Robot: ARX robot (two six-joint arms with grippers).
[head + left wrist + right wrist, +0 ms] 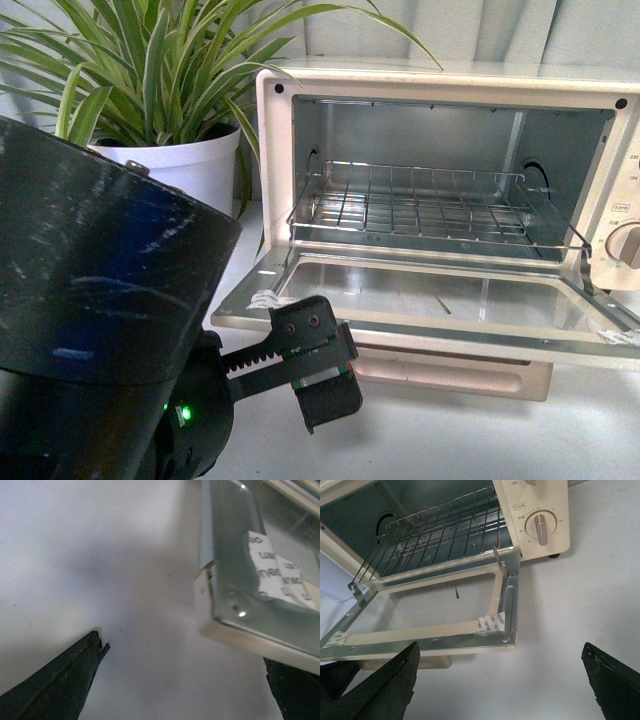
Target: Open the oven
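Cream oven (440,90) stands on the white table (480,430) beside a plant (150,70), its door (420,290) folded mostly down. Left pincer (185,655) and right pincer (500,649) are both spread and empty. The left one is just beside the door's corner, so a careless lift could knock the door shut.

In the front view the left arm (100,300) hides the lower part of the pot (190,165) and a stretch of the door's (430,300) front edge, and the right edge cuts the oven (275,150) through its knob (630,243), whose markings are too small to read. The left wrist view shows only one blurred corner of the door (235,605), the print on its tape (272,570) is unreadable, and the left fingers (60,690) run off the bottom edge. In the right wrist view the oven's (555,510) top is cut off, the right fingers (385,690) show only as tips, and a dark shape (337,672) under the door cannot be identified.
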